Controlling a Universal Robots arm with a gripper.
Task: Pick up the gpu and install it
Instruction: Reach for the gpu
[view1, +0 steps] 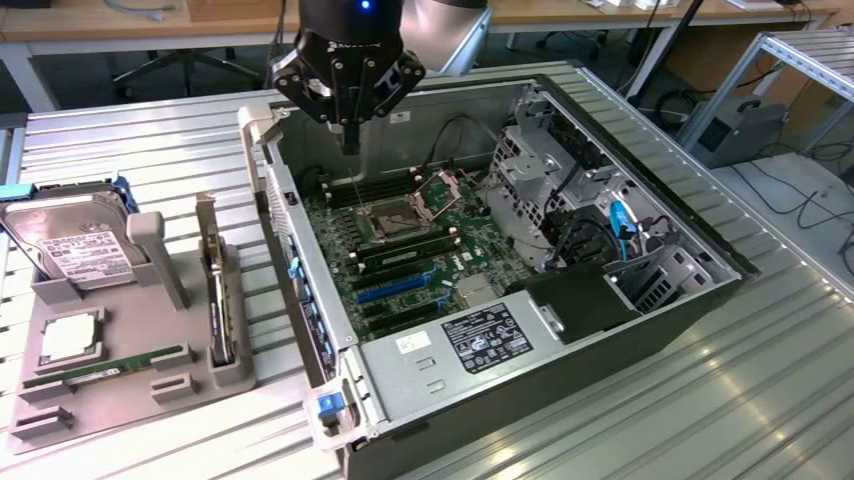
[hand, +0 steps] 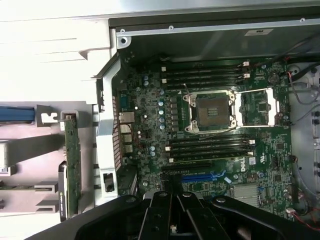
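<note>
The gripper (view1: 350, 138) hangs above the open computer case (view1: 534, 420), fingers pressed together with nothing between them. Beneath the fingertips lies the motherboard (view1: 400, 255), at the memory slots just beside the processor socket (view1: 396, 218). The gpu (view1: 216, 300) stands on its long edge in a slot of the grey holder (view1: 187, 375), outside the case and well apart from the fingers, toward the exterior view's left. Beyond it, farther from the fingers, the holder carries a hard drive (view1: 74, 250) and a memory stick (view1: 107, 368).

gpu (view1: 215, 300) in holder (view1: 160, 275), tool (view1: 350, 140) above case (view1: 561, 395)
</note>
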